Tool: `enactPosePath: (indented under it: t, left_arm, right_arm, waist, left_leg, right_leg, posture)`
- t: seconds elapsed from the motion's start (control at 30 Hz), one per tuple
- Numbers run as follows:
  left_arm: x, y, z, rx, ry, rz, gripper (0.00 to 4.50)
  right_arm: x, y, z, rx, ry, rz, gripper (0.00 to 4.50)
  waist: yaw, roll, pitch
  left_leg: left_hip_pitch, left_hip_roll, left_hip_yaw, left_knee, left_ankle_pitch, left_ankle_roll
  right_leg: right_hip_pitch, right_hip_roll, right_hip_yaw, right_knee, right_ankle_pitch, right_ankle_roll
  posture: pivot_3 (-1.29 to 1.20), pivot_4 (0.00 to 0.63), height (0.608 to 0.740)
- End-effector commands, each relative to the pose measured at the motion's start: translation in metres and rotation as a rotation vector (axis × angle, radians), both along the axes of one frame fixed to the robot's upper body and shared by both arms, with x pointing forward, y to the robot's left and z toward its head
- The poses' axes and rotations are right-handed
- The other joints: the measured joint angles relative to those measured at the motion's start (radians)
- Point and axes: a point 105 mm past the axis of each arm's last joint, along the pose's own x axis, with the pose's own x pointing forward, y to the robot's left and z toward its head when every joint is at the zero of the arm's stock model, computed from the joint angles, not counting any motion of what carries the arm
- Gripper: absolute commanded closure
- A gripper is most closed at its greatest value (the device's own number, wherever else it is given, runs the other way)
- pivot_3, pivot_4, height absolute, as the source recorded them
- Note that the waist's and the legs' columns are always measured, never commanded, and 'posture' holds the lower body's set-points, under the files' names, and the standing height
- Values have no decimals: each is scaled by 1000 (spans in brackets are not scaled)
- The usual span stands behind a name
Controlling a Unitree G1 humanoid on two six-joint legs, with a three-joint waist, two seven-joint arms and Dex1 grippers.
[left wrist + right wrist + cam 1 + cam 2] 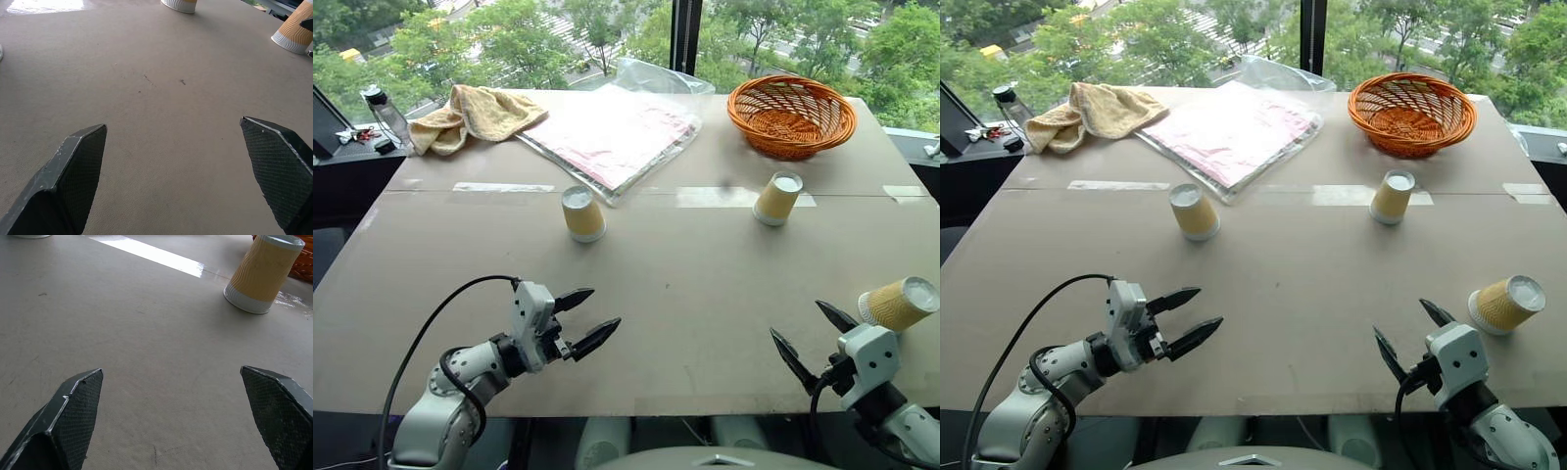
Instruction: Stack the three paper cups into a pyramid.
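Yellow-tan ribbed paper cups (1194,211), white bases up, well apart; both jaws wide, empty.

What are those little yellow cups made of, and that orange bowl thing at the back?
The three cups look like paper: matte yellow-tan sides with wavy ribs, and white flat bases facing up, since they stand upside down. The orange basket looks like woven wicker or maybe plastic strands; you can see the open criss-cross weave and a slight shine.
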Motion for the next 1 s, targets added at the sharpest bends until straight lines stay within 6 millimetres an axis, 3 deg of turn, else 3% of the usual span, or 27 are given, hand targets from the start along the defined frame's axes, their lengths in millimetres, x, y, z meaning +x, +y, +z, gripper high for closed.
enactPosePath:
  t: [0.03,0.13,0.23,0.37,0.5,0.8,0.9,1.0]
  left_arm:
    - [16,3,20,-29,-82,47,0]
    - [53,26,37,-65,-157,262,0]
    - [68,42,42,-68,-172,390,0]
    - [89,58,54,-3,-221,496,0]
    - [112,54,68,55,-258,480,0]
    - [145,27,76,86,-272,367,0]
    - [153,24,75,93,-274,340,745]
    - [157,21,76,88,-268,307,2038]
  right_arm:
    - [7,7,12,11,-72,33,63]
    - [18,24,33,59,-156,125,63]
    - [21,35,43,93,-175,212,63]
    - [10,62,63,138,-201,444,63]
    - [6,74,76,156,-202,568,63]
    - [5,74,73,117,-204,566,63]
    - [4,73,71,112,-207,551,0]
    - [3,72,70,110,-214,528,0]
  waist:
    - [1,0,0]
    - [3,-1,0]
    - [-3,-1,-1]
    - [0,-1,0]
    - [3,-2,0]
    - [1,-2,0]
    - [0,-2,0]
    - [-2,-2,0]
  left_leg:
    - [0,0,0,0,0,0]
    - [0,0,-1,2,0,0]
    - [2,0,-1,2,0,0]
    - [1,-1,-2,2,0,0]
    - [0,-1,-4,1,0,0]
    - [0,-1,-4,2,0,0]
    - [0,-1,-3,2,0,0]
    - [1,-1,-3,2,0,0]
  right_leg:
    - [0,0,0,0,0,0]
    - [1,1,-1,0,-1,3]
    - [3,1,0,0,-1,3]
    - [2,2,0,0,0,1]
    - [2,2,-1,0,2,4]
    - [3,3,-1,0,2,4]
    - [3,2,-1,0,2,5]
    - [3,3,-1,0,2,5]
  posture:
    - [0,150,740]
    - [0,150,740]
    - [0,150,740]
    - [0,150,740]
    - [0,150,740]
    - [0,150,740]
    - [0,150,740]
    - [0,150,740]
